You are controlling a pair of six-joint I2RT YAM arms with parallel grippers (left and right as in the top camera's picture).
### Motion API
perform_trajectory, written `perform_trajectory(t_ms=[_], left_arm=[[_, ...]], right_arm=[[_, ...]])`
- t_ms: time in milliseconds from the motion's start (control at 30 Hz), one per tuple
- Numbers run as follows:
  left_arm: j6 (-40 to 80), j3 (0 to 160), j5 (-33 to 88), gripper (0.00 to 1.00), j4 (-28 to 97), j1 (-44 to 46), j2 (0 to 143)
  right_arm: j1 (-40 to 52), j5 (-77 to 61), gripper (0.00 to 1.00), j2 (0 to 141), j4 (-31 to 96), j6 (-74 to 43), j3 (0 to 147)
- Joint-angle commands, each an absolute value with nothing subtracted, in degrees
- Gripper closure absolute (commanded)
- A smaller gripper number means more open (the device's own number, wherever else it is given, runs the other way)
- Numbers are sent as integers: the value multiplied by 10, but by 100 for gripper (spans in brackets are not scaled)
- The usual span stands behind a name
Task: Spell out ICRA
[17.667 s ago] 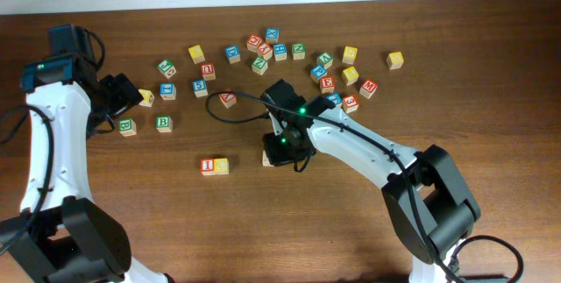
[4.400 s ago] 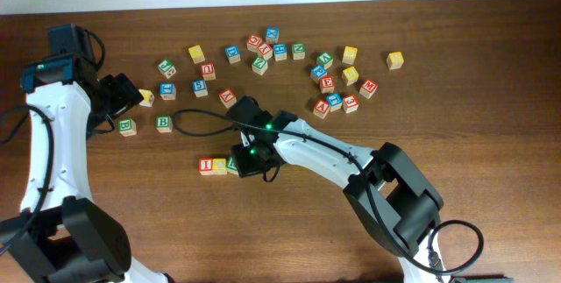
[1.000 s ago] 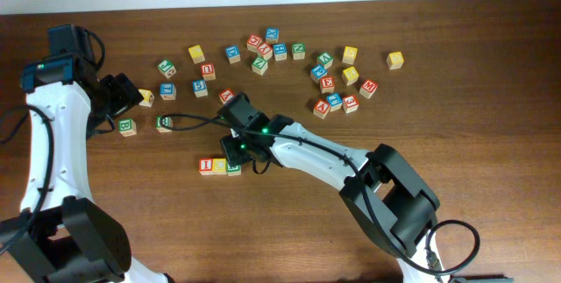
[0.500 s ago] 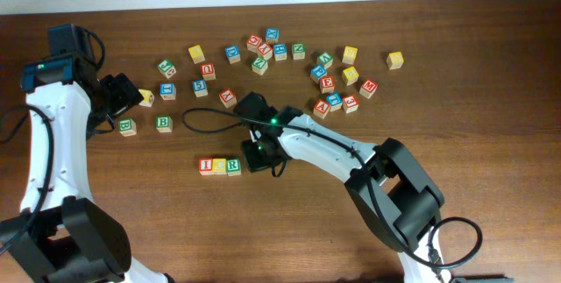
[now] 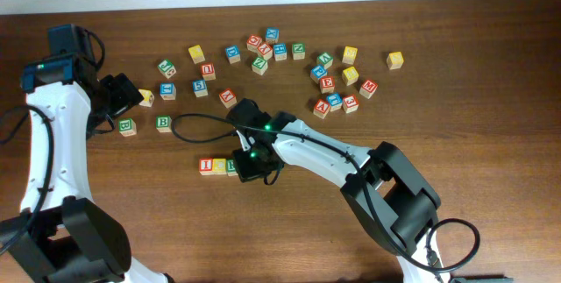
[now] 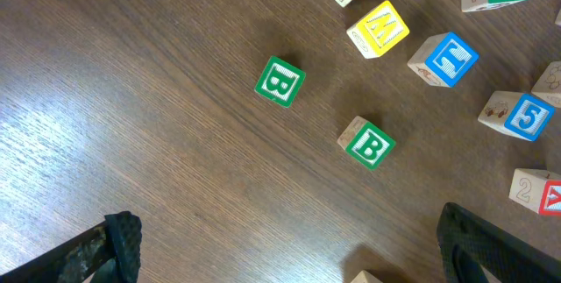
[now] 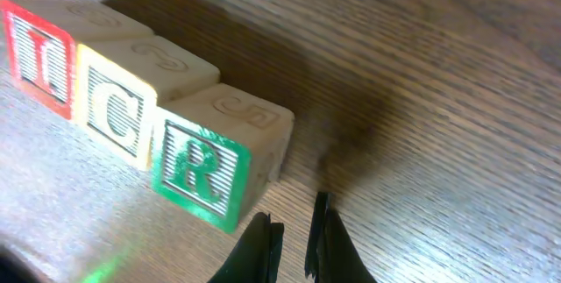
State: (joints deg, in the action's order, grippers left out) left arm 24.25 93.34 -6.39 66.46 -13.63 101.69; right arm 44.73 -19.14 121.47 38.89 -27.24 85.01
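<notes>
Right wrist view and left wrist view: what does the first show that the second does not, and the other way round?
Only the right wrist view: the I block, C block and R block touching in a row, with the shut right gripper empty just beside the R. Only the left wrist view: two green B blocks, a yellow block, a blue block, and the left gripper wide open, holding nothing. Both: the brown wooden table.
</notes>
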Motion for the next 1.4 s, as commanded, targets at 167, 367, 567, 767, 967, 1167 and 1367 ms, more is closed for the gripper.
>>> perform_trajectory(t_ms=[167, 367, 567, 767, 967, 1167, 1367], left_arm=[[250, 942, -62, 1, 665, -138, 1017], [250, 942, -62, 1, 665, -138, 1017], [250, 942, -62, 1, 665, -138, 1017], [250, 942, -62, 1, 665, -138, 1017], [250, 942, -62, 1, 665, -138, 1017], [250, 942, -62, 1, 665, -138, 1017], [250, 942, -62, 1, 665, -138, 1017]], right_arm=[[448, -199, 93, 1225, 371, -279, 848], [448, -199, 93, 1225, 406, -279, 848], [448, -218, 93, 1225, 457, -279, 848], [456, -272, 93, 1225, 455, -279, 848], [469, -272, 93, 1225, 441, -279, 848], [473, -272, 93, 1225, 387, -279, 848], [473, -262, 93, 1225, 346, -279, 848]])
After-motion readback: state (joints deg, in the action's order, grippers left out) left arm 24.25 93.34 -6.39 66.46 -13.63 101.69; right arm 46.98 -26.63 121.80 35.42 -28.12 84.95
